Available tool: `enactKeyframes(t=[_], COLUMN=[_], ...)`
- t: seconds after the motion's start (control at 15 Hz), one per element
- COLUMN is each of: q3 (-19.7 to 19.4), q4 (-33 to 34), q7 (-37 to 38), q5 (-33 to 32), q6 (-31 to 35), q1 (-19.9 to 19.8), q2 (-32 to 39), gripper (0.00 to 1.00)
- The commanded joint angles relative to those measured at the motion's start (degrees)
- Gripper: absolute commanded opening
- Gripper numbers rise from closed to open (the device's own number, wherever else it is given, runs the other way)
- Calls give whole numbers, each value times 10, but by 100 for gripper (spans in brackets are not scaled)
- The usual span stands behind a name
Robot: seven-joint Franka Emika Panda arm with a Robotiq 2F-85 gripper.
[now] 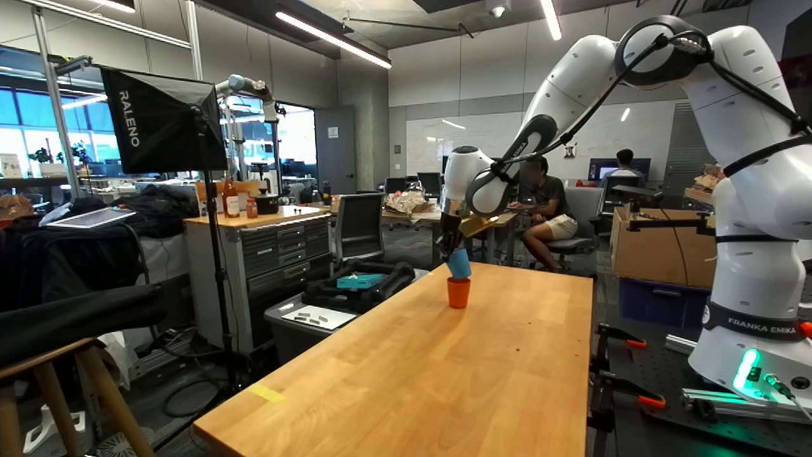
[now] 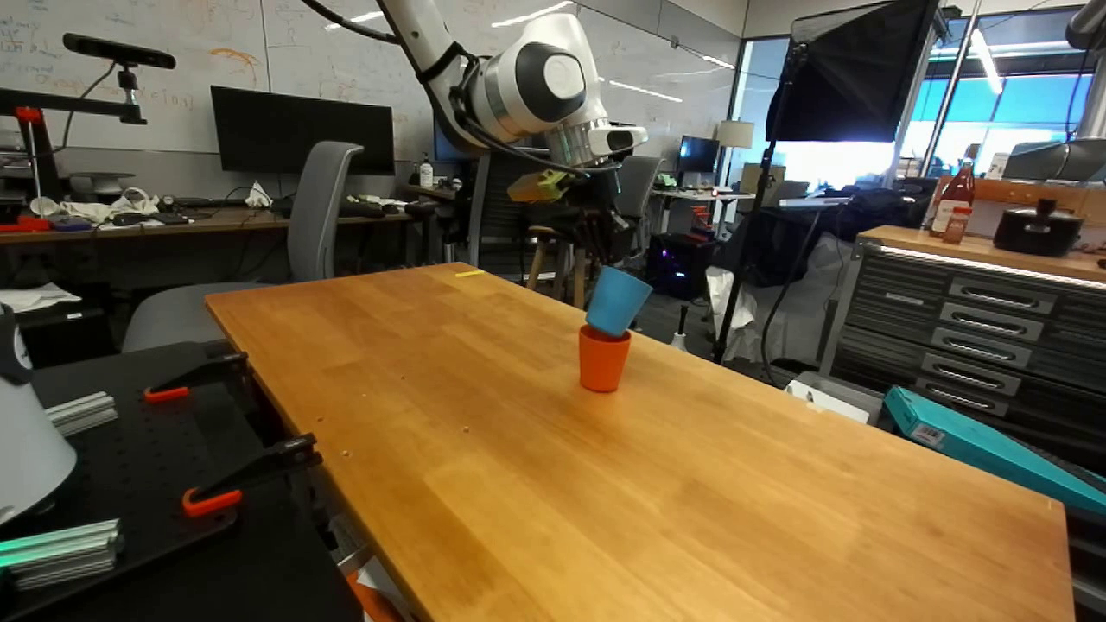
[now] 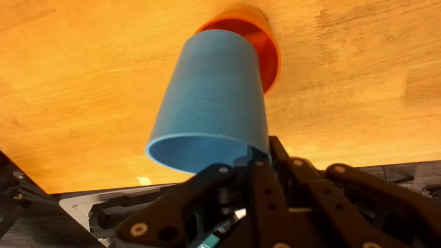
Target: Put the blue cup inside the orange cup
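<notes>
The orange cup (image 1: 458, 293) stands upright on the wooden table, and shows in both exterior views (image 2: 602, 361). The blue cup (image 1: 458, 264) is tilted right above it, its narrow base at the orange cup's mouth in both exterior views (image 2: 617, 301). In the wrist view the blue cup (image 3: 210, 93) covers part of the open mouth of the orange cup (image 3: 267, 51). I cannot tell whether its base dips inside the rim. My gripper (image 3: 267, 151) is shut on the blue cup's wall near its rim, one finger inside and one outside. The gripper also shows in an exterior view (image 2: 605, 250).
The wooden table (image 1: 444, 381) extends around the cups, and its long edge lies close to them. A grey bin (image 1: 285, 324) with a black case stands beyond that edge. Clamps (image 2: 216, 497) sit on the black board beside the table by the robot base. A softbox lamp (image 1: 168, 120) stands farther off.
</notes>
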Motion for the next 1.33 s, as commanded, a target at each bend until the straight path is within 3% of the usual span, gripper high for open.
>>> enactKeyframes(t=[0.0,0.33,0.4,0.53,0.93,1.07,1.27], q3=[-12,-31,-33,-37,-27,-1,46], q4=[-23,-38,-42,-47,-56,-59,-54], q7=[8,16,14,11,-3,-29,-92], q5=[-13,-12,-10,-7,12,38,79], q6=[31,88,94,104,103,82,2], q1=[3,12,14,16,10,-6,-25], q2=[-17,-15,-15,-16,-29,-45,-66], gripper=[3,6,32,40,86,99,100])
